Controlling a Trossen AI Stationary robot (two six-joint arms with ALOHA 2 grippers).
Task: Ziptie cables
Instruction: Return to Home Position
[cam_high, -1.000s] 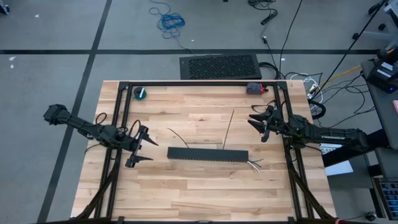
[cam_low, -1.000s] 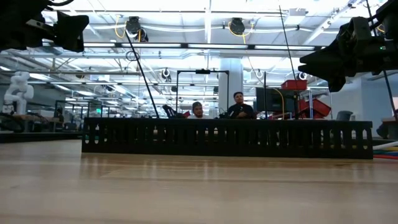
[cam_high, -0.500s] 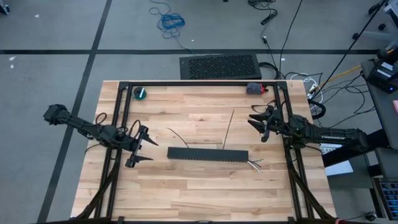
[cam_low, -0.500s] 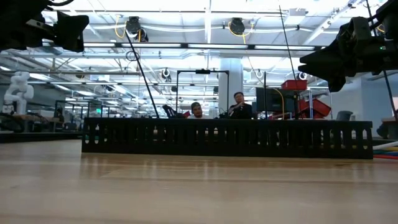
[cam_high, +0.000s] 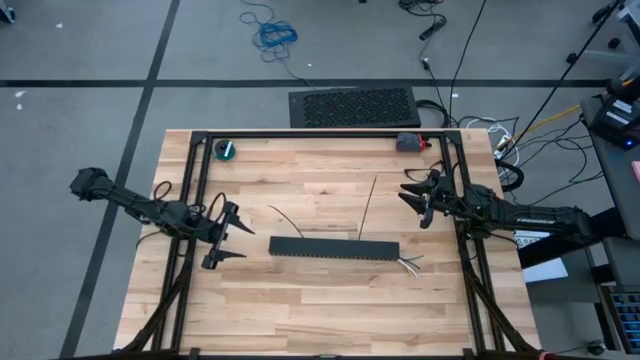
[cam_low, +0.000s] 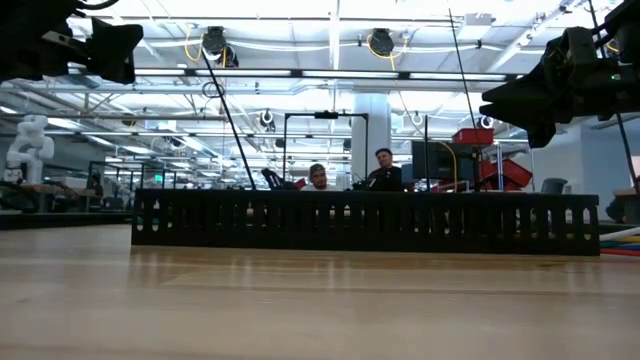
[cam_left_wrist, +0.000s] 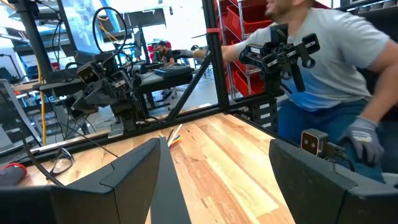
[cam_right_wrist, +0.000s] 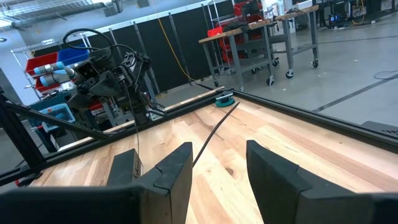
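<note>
While both arms hang clear of the work, the left gripper (cam_high: 240, 240) sits above the left side of the table (cam_high: 300, 300) with its fingers spread wide and nothing between them. The right gripper (cam_high: 408, 206) sits near the right side, fingers likewise parted and empty. The cables (cam_high: 410, 264) show only as pale wire ends poking from the right end of the black duct (cam_high: 333, 247), which lies across the table's middle. From the duct a curved ziptie (cam_high: 285, 220) and a straight ziptie (cam_high: 367, 208) stick up into the air.
</note>
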